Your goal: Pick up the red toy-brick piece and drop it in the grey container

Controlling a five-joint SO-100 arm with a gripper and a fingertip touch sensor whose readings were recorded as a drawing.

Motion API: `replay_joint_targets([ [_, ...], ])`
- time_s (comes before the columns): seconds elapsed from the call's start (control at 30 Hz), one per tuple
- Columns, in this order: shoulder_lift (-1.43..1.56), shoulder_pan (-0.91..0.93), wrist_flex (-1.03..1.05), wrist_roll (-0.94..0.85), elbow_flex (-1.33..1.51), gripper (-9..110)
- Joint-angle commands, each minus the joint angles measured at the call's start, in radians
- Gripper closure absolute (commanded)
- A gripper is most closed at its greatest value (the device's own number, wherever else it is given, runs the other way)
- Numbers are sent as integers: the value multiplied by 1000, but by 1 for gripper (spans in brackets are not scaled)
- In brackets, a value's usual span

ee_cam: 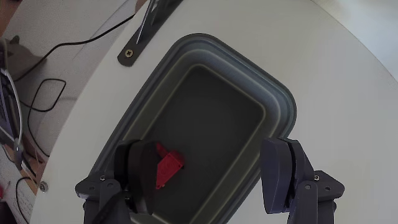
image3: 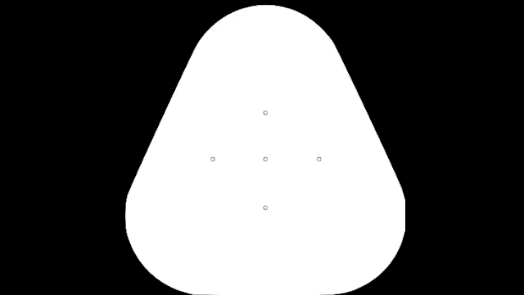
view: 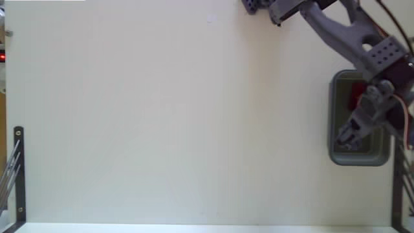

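Two dark grey jaws fill the bottom of the wrist view, spread wide apart with nothing between them; the gripper (ee_cam: pixel 211 177) hangs open over the grey container (ee_cam: pixel 283 106). Beside the left jaw in that view, the red toy-brick piece (ee_cam: pixel 168 167) lies inside the container, on its dull greenish floor near the lower left wall; whether it touches the jaw cannot be told. It is small, bright, hard-edged plastic with a stepped outline.

That container is a rectangular bin with rounded corners and a thick, stepped rim of matt plastic. It sits on a plain white surface (ee_cam: pixel 348 74), close to the surface's edge. Just beyond the container's far left corner in the wrist view, a flat black metal bracket (ee_cam: pixel 144 34) is screwed to the surface, and past the edge black cables (ee_cam: pixel 56 87) loop on the floor.

From the fixed view, the container (view: pixel 336 123) stands at the far right of the surface (view: pixel 162 116), with the grey arm (view: pixel 343 32) reaching in from the top and covering much of it. A patch of the red piece (view: pixel 355 94) shows in the container's upper part, and the gripper (view: pixel 348 138) hangs over the lower part.
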Motion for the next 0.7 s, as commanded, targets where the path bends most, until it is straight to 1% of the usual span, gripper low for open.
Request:
replay_joint_targets([
  [0.0, 22, -16, 15, 5, -38, -9],
  [0.3, 50, 6, 15, 5, -10, -9],
  [0.67, 142, 76, 15, 5, 81, -9],
])
